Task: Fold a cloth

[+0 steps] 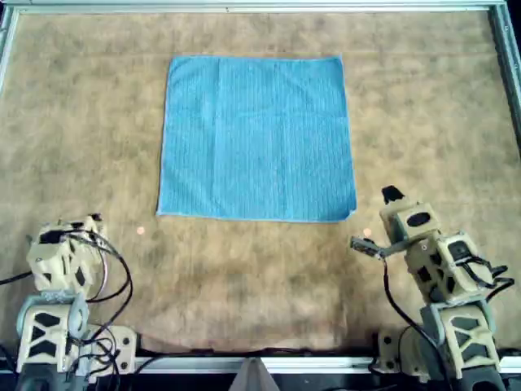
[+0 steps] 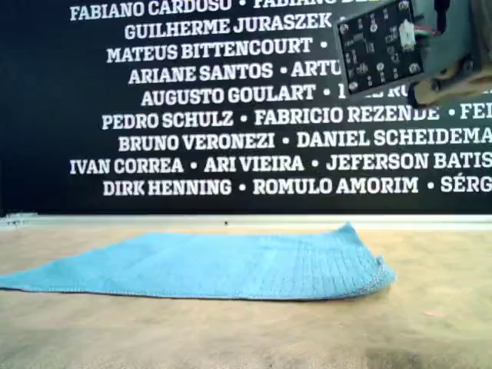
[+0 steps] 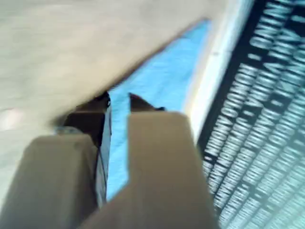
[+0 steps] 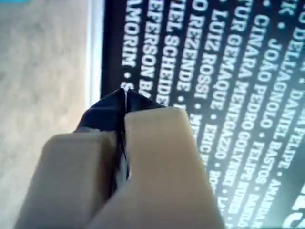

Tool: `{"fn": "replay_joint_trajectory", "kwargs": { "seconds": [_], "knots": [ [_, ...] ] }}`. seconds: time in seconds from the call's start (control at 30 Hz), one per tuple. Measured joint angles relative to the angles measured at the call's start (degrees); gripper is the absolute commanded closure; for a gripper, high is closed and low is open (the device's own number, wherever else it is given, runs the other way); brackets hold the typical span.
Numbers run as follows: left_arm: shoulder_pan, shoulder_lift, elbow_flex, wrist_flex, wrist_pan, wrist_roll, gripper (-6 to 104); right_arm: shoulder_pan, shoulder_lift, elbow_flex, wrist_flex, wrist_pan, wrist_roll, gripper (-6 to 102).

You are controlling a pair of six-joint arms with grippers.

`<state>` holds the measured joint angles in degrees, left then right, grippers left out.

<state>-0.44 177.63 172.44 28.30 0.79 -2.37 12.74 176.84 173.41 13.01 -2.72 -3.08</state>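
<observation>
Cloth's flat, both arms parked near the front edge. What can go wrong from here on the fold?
1. The cloth lies flat on the mat, except one corner that curls up in the exterior view; a pinch on a flat corner may slip or miss.
2. The right gripper looks shut, with nothing in it; it must open before reaching the near corner.
3. The left gripper shows only a narrow gap, so it may push the edge and wrinkle it.

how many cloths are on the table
1: the cloth lies spread flat, unfolded, on the table, toward the overhead view's top centre. Neither gripper touches it. None seems hidden.
</observation>
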Motion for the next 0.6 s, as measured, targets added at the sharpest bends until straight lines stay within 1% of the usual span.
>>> {"fn": "replay_joint_trajectory", "kwargs": {
  "seconds": [0.1,0.13,0.17,0.2,0.23,0.27,0.33,0.47,0.5,0.6],
  "knots": [
    [-4.75,0.0,0.0,-0.79,4.22,0.0,67,2.46,0.0,0.0,0.0,-2.29,0.0,79],
    [-6.77,0.0,0.0,-0.79,5.71,-0.09,66,2.55,0.0,0.0,0.44,-3.69,0.0,76],
    [-8.96,0.0,0.0,-0.79,6.94,-0.09,66,2.55,-0.35,0.0,0.53,-3.34,0.0,74],
    [-10.99,0.0,0.0,-0.79,8.0,0.09,65,2.02,-0.88,0.0,1.49,-3.6,0.0,72],
    [-12.83,0.0,0.0,-1.14,8.44,0.09,65,1.85,-1.41,0.0,2.37,-3.78,0.0,70],
    [-13.97,0.0,0.0,-1.32,8.79,0.09,65,2.02,-1.67,0.0,2.99,-3.96,0.0,69],
    [-15.21,0.0,0.0,-1.41,9.14,0.09,65,2.64,-1.58,0.0,3.25,-4.13,0.0,68],
    [-15.82,-0.09,0.0,-1.41,9.49,0.26,65,2.46,-0.44,0.0,3.87,-4.39,-0.09,68],
    [-16.08,-0.18,0.0,-1.41,9.84,0.62,65,2.55,-0.26,0.0,3.87,-4.39,0.18,68],
    [-16.17,-0.26,-0.7,-1.41,9.4,2.2,65,2.64,-0.26,-0.26,4.13,-4.39,0.26,67]
  ]
}}
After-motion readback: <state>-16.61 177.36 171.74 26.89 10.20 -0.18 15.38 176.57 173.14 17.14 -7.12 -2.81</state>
